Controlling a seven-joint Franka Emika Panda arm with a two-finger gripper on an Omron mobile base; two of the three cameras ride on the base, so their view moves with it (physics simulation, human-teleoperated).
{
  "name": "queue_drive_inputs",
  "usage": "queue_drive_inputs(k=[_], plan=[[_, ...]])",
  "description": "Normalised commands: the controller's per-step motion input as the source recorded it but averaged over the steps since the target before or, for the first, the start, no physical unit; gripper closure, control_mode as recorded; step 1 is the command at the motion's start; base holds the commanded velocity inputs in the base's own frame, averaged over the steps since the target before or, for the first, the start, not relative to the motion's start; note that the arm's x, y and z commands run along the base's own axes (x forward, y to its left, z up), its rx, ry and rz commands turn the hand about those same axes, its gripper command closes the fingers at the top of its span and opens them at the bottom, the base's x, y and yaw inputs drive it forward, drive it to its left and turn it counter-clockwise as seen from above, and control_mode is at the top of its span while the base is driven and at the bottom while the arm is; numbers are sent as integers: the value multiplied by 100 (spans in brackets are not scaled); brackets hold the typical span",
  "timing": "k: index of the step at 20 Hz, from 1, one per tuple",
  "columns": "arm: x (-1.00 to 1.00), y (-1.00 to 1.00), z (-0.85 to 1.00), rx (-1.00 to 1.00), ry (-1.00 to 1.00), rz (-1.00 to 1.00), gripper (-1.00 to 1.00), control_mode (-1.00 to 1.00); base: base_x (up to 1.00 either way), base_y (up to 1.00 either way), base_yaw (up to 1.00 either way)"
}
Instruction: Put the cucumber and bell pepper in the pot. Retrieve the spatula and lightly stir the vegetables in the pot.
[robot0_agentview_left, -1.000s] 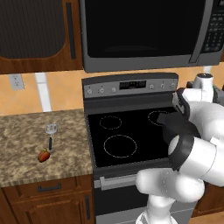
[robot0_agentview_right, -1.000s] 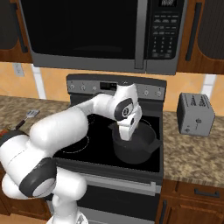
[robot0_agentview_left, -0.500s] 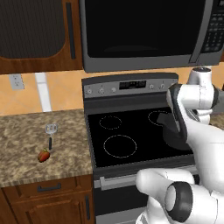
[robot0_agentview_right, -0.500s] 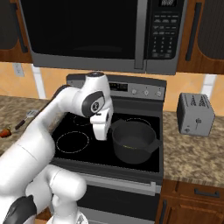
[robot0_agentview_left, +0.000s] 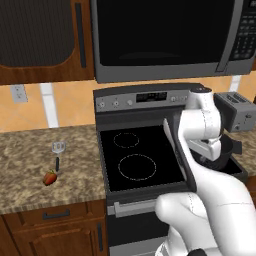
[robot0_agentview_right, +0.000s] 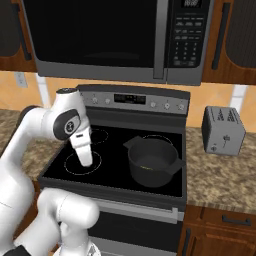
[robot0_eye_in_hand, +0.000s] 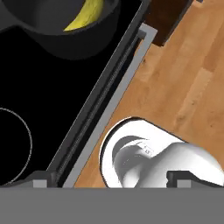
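The dark pot (robot0_agentview_right: 151, 161) stands on the stove's front right burner, and its rim also shows at the top of the hand view (robot0_eye_in_hand: 65, 43). Inside it lies the yellow-green cucumber (robot0_eye_in_hand: 86, 18). On the left counter the red bell pepper (robot0_agentview_left: 49, 178) rests just in front of the spatula (robot0_agentview_left: 58, 149), whose slotted head points toward the wall. My gripper (robot0_eye_in_hand: 112, 178) is open and holds nothing. It looks down over the stove's front edge, to the pot's left. In the right base view, my arm (robot0_agentview_right: 82, 145) reaches down over the front left burner.
The black cooktop (robot0_agentview_left: 135, 167) has a control panel (robot0_agentview_right: 135, 99) behind it and a microwave (robot0_agentview_right: 115, 37) overhead. A toaster (robot0_agentview_right: 223, 130) stands on the right counter. Wooden floor (robot0_eye_in_hand: 188, 78) shows below the stove front. Granite counter (robot0_agentview_left: 25, 170) extends left.
My arm has swung left from above the pot to the stove's front left. The gripper has stayed open. The bell pepper and spatula have not moved.
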Motion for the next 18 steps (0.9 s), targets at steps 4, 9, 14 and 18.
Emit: queue_drive_inputs(k=[4,9,14,18], plan=[[2,100,0,0,17,46,-100,-100,0,0,0],[14,100,-2,-3,12,41,-100,-100,0,0,0],[32,100,-28,0,8,33,-100,-100,0,0,0],[22,100,-43,0,2,29,-100,-100,0,0,0]])
